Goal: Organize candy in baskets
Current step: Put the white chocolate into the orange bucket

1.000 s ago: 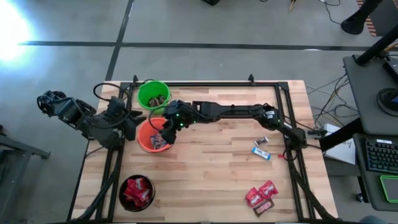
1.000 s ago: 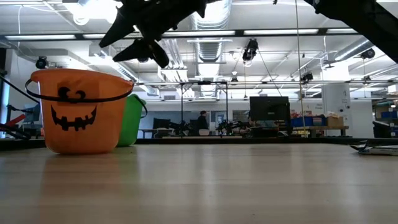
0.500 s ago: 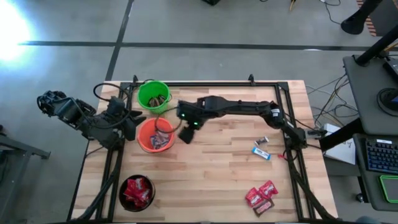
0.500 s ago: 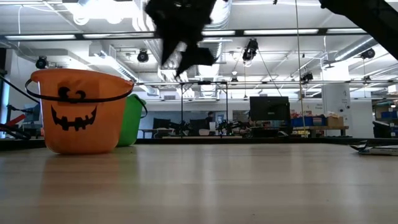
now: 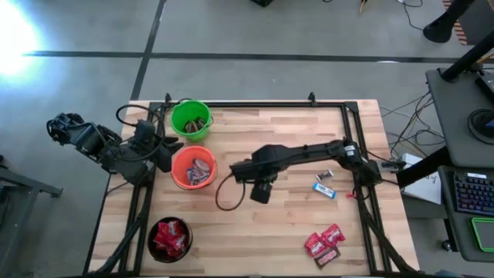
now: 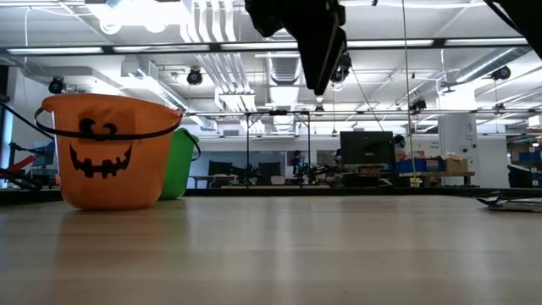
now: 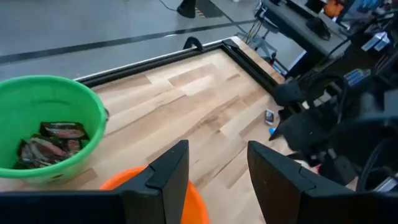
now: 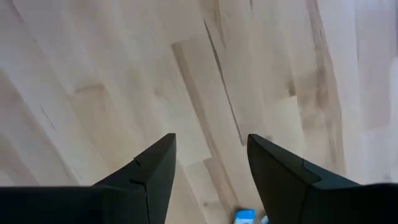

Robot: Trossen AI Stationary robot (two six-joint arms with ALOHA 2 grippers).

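The right claw (image 5: 261, 191) hangs above bare wood near the middle of the desk (image 5: 262, 232), its two dark fingers (image 8: 152, 171) spread apart with nothing between them. In the right wrist view only plank surface shows in the gap, with a scrap of blue wrapper (image 8: 244, 216) at the picture's edge.

The orange basket (image 5: 192, 167) sits to the left of this claw, well apart from it, with a few wrapped pieces inside. Just beyond it, at the far left of the desk, stands the green basket (image 5: 190, 118), touching or nearly touching the orange one, and holding dark brown candy (image 7: 46, 144). The black basket (image 5: 169, 239) is at the near left corner, filled with red candy.

Loose candy still on the desk lies to the right of the right claw: a blue-and-white piece (image 5: 324, 189) and a small dark piece (image 5: 326, 175) near the right rail, and a cluster of red pieces (image 5: 323, 242) at the near right corner, well apart from the claw.

The left claw (image 7: 214, 180) waits at the desk's left edge, just beside the orange basket's rim, fingers parted and empty, facing across the desk toward the right arm.
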